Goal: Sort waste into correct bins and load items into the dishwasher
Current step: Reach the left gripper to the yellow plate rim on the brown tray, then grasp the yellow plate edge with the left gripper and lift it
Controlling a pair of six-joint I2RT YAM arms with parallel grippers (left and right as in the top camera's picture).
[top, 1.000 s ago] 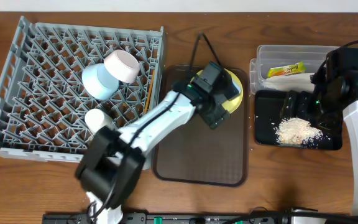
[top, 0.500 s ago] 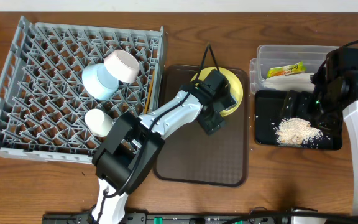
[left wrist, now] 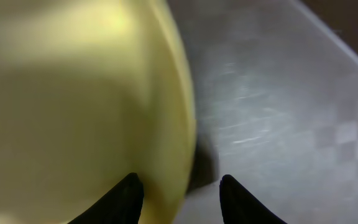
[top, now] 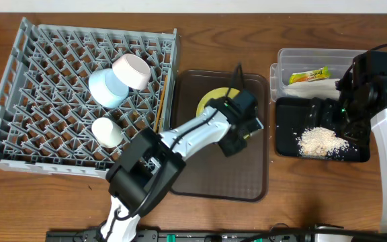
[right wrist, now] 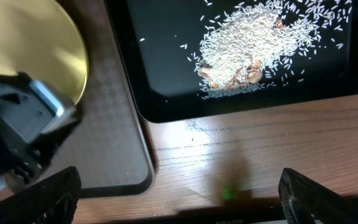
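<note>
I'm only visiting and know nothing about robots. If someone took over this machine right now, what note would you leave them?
The left fingers are open, straddling the rim of the round yellow plate on the brown textured tray; no grip yet.
The right fingers are open and empty, beside the glossy black tray.
Done: light blue bowl, white-beige bowl, small white cup and wooden chopsticks are in the grey peg rack; snack wrapper and white napkin are in the clear plastic tub; rice scraps are in the black tray.
Left: rack the plate.
</note>
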